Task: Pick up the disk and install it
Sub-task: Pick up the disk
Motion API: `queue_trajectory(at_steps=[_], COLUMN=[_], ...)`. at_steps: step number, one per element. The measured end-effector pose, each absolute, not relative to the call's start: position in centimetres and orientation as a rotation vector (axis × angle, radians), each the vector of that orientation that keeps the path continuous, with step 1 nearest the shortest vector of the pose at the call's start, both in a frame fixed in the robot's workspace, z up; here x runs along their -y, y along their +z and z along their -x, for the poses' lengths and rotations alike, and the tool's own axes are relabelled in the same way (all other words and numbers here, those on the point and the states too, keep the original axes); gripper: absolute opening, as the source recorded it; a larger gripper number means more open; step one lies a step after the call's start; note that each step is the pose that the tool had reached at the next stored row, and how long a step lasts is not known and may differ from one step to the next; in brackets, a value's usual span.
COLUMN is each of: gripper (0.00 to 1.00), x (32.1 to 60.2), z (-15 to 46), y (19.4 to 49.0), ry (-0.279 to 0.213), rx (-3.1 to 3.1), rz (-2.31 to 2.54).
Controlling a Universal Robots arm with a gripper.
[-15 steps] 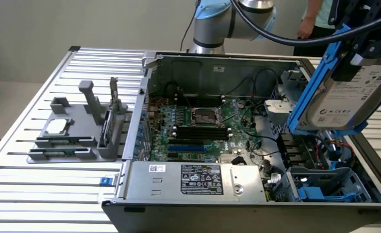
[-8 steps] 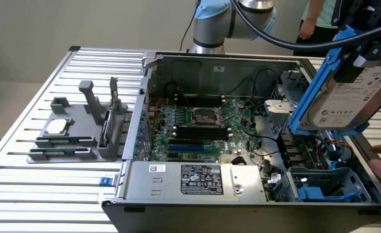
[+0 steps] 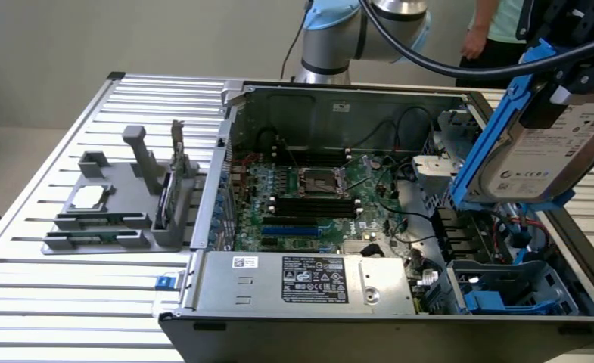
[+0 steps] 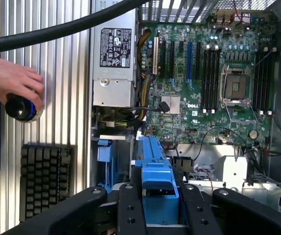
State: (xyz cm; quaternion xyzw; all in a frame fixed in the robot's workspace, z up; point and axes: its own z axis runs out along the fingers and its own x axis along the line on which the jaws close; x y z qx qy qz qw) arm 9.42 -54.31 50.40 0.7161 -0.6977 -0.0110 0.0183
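**Exterior view**
- Slatted metal table (image 3: 34,302): carries all items.
- Computer case (image 3: 226,144): centre of frame, lying on its side with the panel off, seemingly so the interior can be reached from above.
- Motherboard (image 3: 317,197): on the case floor, with an empty socket at its middle.
- Power supply (image 3: 307,281): silver box with a black-and-white label, at the near edge of the case.
- Blue drive bay (image 3: 499,299): lower part of the exterior view's right, inside the case.
- Grey fixture (image 3: 115,204): at the exterior view's left, beside the case. A small silver chip (image 3: 88,197) lies flat on it and is not part of the task.
- Robot arm (image 3: 347,30): top centre, behind the case.
- Gripper (image 3: 564,83): upper part of the exterior view's right, closed partway on the disk.
- Disk (image 3: 554,151): silver-grey with a white label and a blue caddy. It is lifted clear of everything, on edge and tilted, above the bay end of the case. The edge-on hold probably suits a narrow slot.
- Person (image 3: 489,30): standing behind the table at the top of the frame.

**Wrist view**
- Gripper (image 4: 157,196): black fingers (image 4: 130,205) press on either side of the blue caddy.
- Disk (image 4: 155,166): seen edge-on and held over the case, with the motherboard (image 4: 204,73) and power supply (image 4: 114,63) beyond it.
- Hand (image 4: 10,81): rests on a black knob (image 4: 20,107) on the table beside the case, probably an operator's control.
- Keyboard (image 4: 44,181): just beside the knob.
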Motion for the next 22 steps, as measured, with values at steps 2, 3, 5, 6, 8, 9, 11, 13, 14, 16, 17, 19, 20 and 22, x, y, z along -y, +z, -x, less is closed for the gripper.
queue_trajectory(at_steps=[2, 3, 5, 6, 8, 9, 11, 13, 14, 16, 17, 19, 20, 22], gripper=[0.33, 0.33, 0.33, 0.33, 0.33, 0.33, 0.33, 0.33, 0.33, 0.33, 0.33, 0.33, 0.33, 0.33], x=[54.3, 54.3, 54.3, 54.3, 54.3, 54.3, 54.3, 54.6, 54.9, 55.6, 56.0, 56.7, 57.0, 57.8], z=[-9.4, -9.4, -9.4, -9.4, -9.4, -9.4, -9.5, -9.9, -10.0, -10.1, -10.1, -10.1, -10.1, -10.1], y=[50.4, 50.4, 50.4, 50.4, 50.4, 50.4, 50.4, 50.4, 50.4, 50.3, 50.1, 49.9, 49.7, 49.4], ry=[-0.035, -0.035, -0.036, -0.036, -0.036, -0.036, -0.036, -0.039, -0.041, -0.043, -0.045, -0.049, -0.051, -0.052], rx=[2.167, 2.167, 2.167, 2.167, 2.167, 2.167, 2.167, 2.168, 2.168, 2.169, 2.170, 2.172, 2.173, 2.175], rz=[-2.224, -2.224, -2.224, -2.224, -2.224, -2.224, -2.224, -2.225, -2.226, -2.227, -2.228, -2.231, -2.231, -2.233])
